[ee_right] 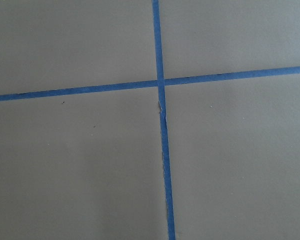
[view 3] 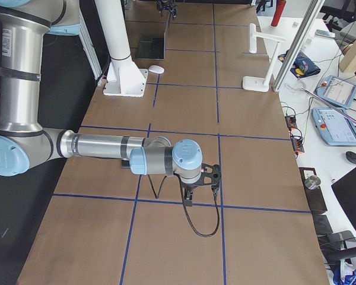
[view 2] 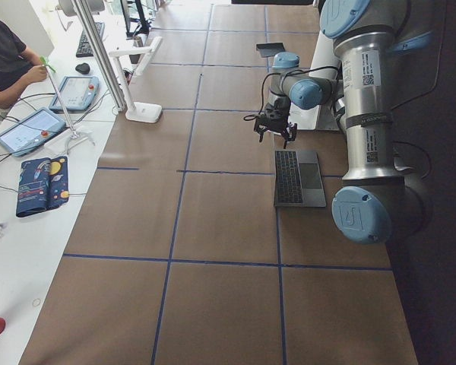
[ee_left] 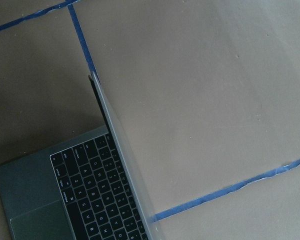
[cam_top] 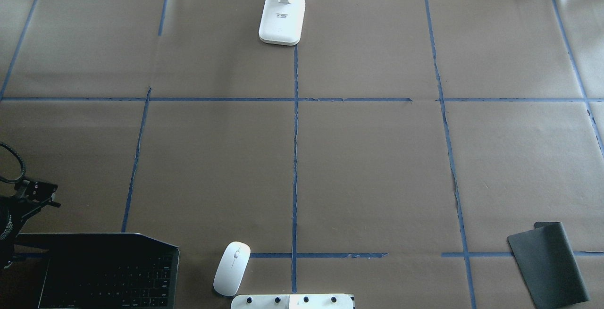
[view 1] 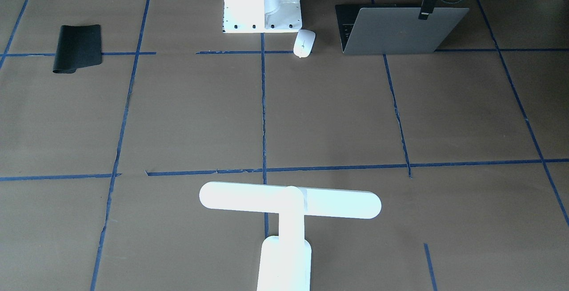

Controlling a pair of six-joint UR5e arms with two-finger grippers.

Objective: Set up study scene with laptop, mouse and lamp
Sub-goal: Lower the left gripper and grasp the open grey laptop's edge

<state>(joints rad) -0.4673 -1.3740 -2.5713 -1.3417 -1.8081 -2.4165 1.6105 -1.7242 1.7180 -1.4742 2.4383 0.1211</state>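
The silver-grey laptop [view 1: 395, 31] stands open at the robot's left front corner, its lid about upright and its dark keys [cam_top: 108, 276] showing. My left gripper [view 1: 425, 14] is at the lid's top edge, fingers clear of the lid, open. The left wrist view shows the lid edge-on above the keyboard [ee_left: 85, 185]. The white mouse [view 1: 304, 43] lies between laptop and pedestal. The white T-shaped lamp [view 1: 289, 202] stands at the table's far middle. My right gripper [view 3: 188, 199] hangs over bare paper at the robot's right; it is open.
A black mat [cam_top: 547, 262] lies at the robot's right front, one end curled. The white bolted pedestal [view 1: 262, 2] stands at the near middle edge. Blue tape lines grid the brown paper. An operator [view 2: 7, 68] and tablets are beyond the far edge.
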